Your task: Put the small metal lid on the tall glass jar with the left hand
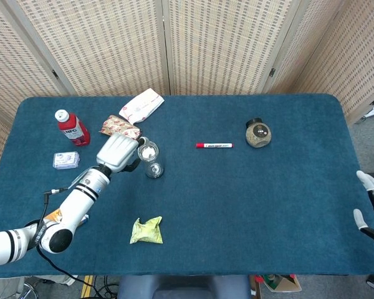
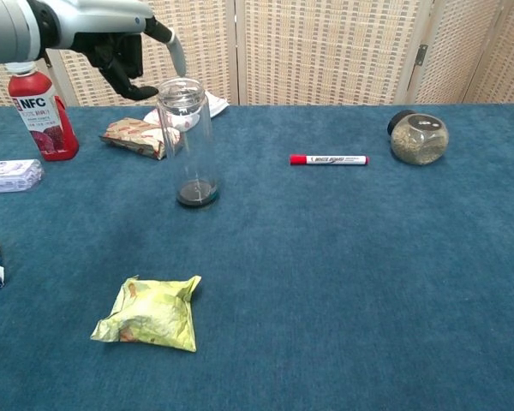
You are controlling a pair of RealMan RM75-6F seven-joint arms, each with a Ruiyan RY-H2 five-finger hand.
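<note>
The jar (image 2: pixel 186 141) stands upright on the blue bench (image 2: pixel 343 274), mouth uncovered, and serves as the landmark here. The left hand (image 2: pixel 124 53) hangs above and just left of the jar's rim; in the chest view its grey thumb juts right over the rim. In the head view no lid shows in the left hand (image 1: pixel 117 149); it looks pinched rather than spread.

Behind the jar lie a snack packet (image 2: pixel 135 136) and a white pouch (image 1: pixel 141 106). Further left of the jar stands a red bottle (image 2: pixel 37 107), with a small clear box (image 2: pixel 11 174) in front of that. Nearer the camera than the jar lies a crumpled yellow bag (image 2: pixel 150 313). To the jar's right lies a red marker (image 2: pixel 329 159), and well beyond it a round spice jar (image 2: pixel 418 137).

The right hand (image 1: pixel 371 208) shows at the bench's far right edge, fingers apart, holding nothing.
</note>
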